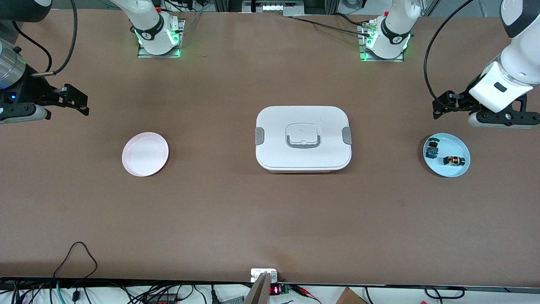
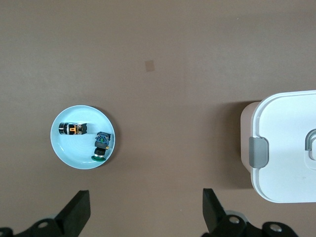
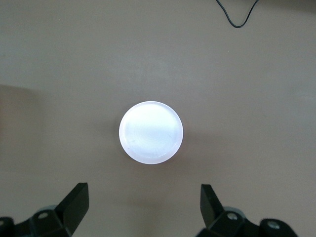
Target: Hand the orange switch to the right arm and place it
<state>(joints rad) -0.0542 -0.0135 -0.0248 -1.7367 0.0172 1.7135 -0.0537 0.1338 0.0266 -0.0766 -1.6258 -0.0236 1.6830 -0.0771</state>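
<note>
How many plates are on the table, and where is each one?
2. The pink plate lies bare toward the right arm's end of the table. The light blue plate lies toward the left arm's end, holding the orange switch and a green-and-blue switch. None seems hidden.

A white lidded box (image 1: 303,138) sits between a pink plate (image 1: 145,153) and a blue plate (image 1: 446,155).

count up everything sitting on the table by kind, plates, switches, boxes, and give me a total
Plates: 2, pink plate and blue plate
Switches: 2, orange switch and green and blue switch, both on the blue plate
Boxes: 1, white lidded box
Total: 5
</note>
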